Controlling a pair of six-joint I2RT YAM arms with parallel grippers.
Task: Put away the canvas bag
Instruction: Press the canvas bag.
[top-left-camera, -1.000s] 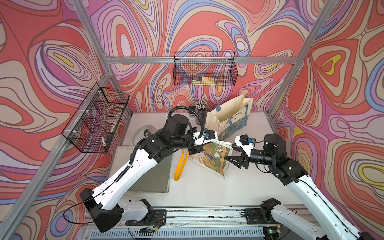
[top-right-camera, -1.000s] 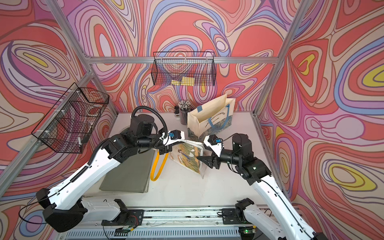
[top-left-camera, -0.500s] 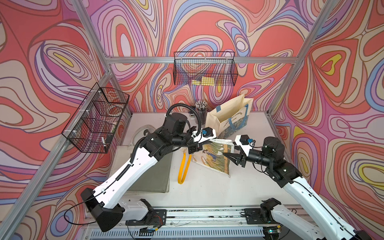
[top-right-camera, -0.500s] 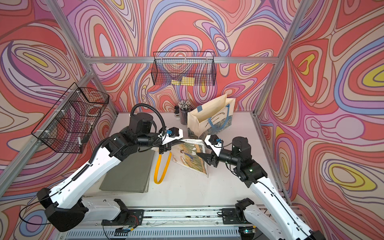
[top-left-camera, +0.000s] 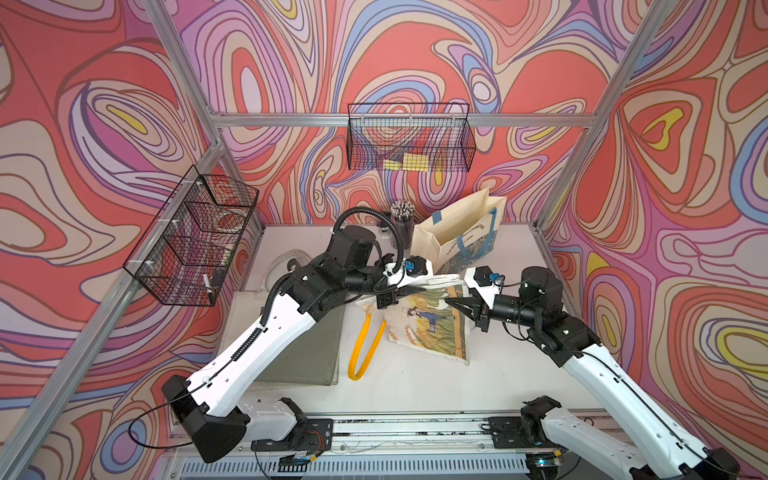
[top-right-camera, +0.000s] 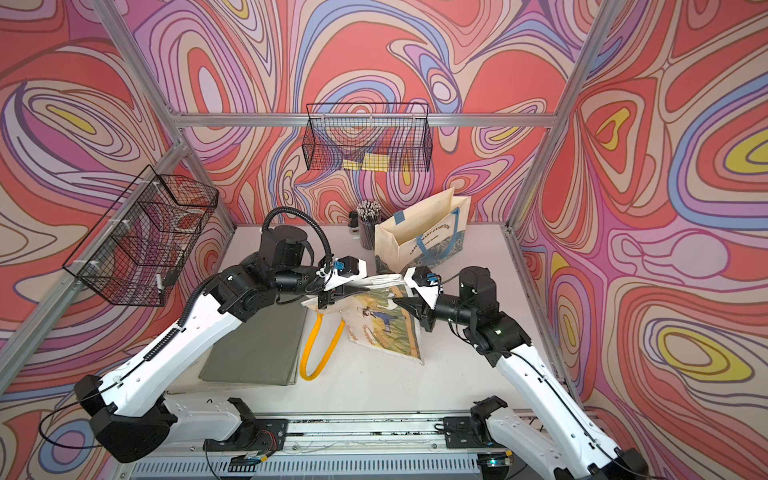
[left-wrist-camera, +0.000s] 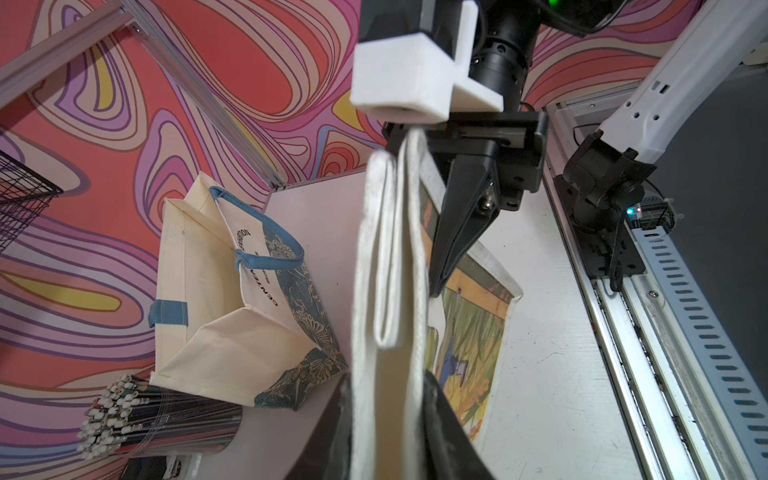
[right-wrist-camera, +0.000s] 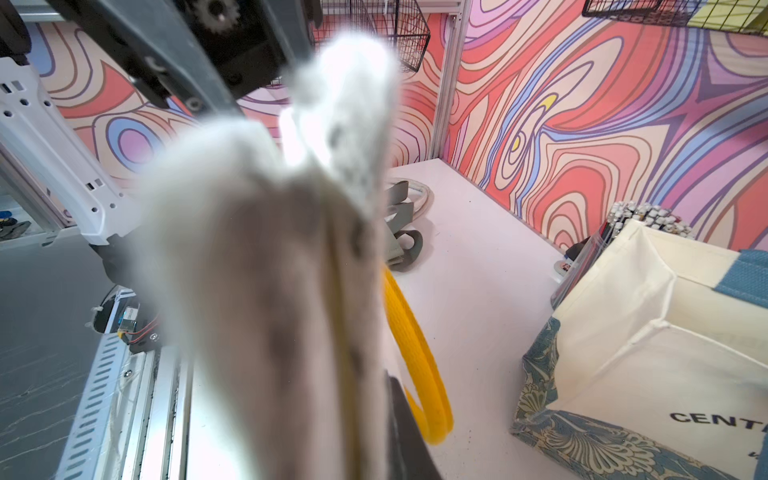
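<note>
The canvas bag is cream with a painted farm scene and yellow handles. It hangs over the middle of the table, its lower edge at the surface. My left gripper is at its top left corner. In the left wrist view the jaws stand parted, with two loose layers of the bag's rim between them. My right gripper is shut on the top right corner. In the right wrist view the blurred cloth hides all but one dark finger.
An open cream tote with blue handles stands behind the grippers, beside a cup of pencils. A folded grey-green bag lies flat at the left. Wire baskets hang on the back wall and left wall.
My right gripper moved in to the bag's top right corner and closed on it. My left gripper's jaws parted around the rim. The bag shifted slightly to the right.
</note>
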